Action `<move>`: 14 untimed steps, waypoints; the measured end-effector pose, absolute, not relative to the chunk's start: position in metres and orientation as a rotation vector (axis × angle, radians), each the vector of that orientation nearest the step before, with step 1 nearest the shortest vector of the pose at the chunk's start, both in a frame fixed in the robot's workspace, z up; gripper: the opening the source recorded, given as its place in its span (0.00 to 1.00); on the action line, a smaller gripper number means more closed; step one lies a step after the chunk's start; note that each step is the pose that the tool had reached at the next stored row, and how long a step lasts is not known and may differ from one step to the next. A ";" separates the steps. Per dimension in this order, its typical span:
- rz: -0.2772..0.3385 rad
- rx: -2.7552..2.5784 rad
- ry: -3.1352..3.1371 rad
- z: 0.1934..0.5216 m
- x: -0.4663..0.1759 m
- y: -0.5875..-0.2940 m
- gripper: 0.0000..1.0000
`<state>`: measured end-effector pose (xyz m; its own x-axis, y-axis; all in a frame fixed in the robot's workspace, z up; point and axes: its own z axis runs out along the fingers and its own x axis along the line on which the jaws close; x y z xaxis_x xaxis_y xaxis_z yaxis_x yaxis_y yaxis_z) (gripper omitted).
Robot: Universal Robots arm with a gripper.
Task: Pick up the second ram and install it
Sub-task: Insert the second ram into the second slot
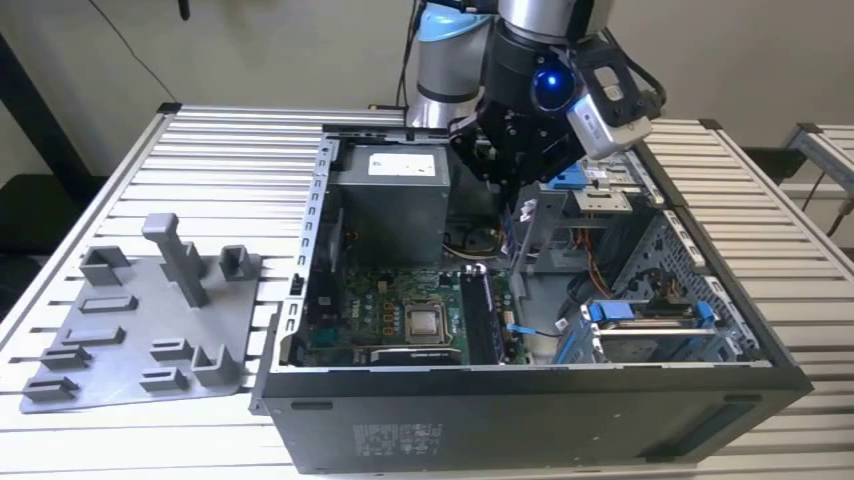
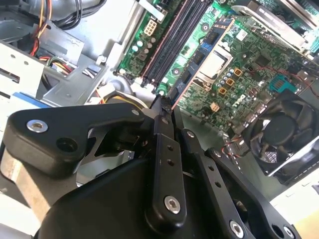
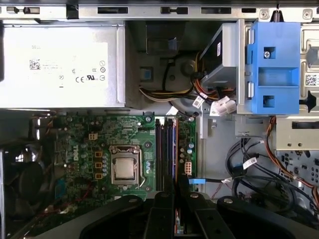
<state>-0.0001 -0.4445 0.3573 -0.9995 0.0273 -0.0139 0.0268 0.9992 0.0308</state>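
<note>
A: Claw (image 1: pixel 514 172) status?
B: Clamped tight on the second ram (image 2: pixel 185 88), gripped by one end. The stick hangs just below the claw, above the motherboard (image 3: pixel 79 149) — not seated.

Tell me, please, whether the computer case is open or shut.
Open: the computer case has no side panel on it, so the motherboard and the power supply lie exposed in the exterior view.
</note>
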 end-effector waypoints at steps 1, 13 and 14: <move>0.048 0.042 3.127 0.357 0.000 -0.444 0.14; 0.048 0.042 3.127 0.349 0.000 -0.445 0.14; 0.048 0.042 3.127 0.348 0.000 -0.444 0.14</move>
